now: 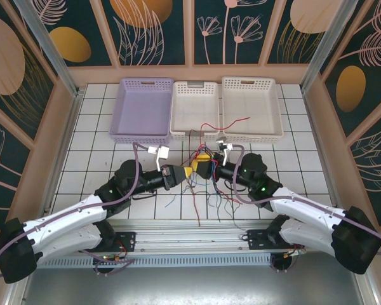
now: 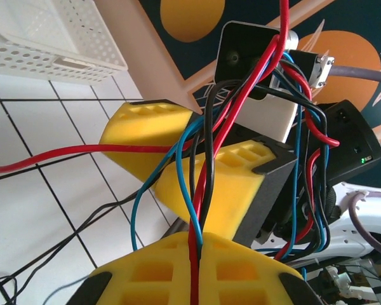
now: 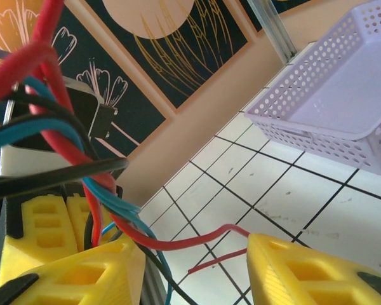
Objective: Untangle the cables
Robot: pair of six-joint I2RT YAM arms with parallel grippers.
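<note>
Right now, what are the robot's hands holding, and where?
The left gripper pinches a red cable, partway along it. The right gripper is open, holding nothing; cables only pass between its jaws.

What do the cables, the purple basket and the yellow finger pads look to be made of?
Cables: thin wire in glossy red, blue and black plastic insulation, judging by sheen and limp bends. Purple basket: moulded plastic, matte, perforated walls. Yellow finger pads: matte, moulded pockets; probably plastic or firm foam, unclear which.
</note>
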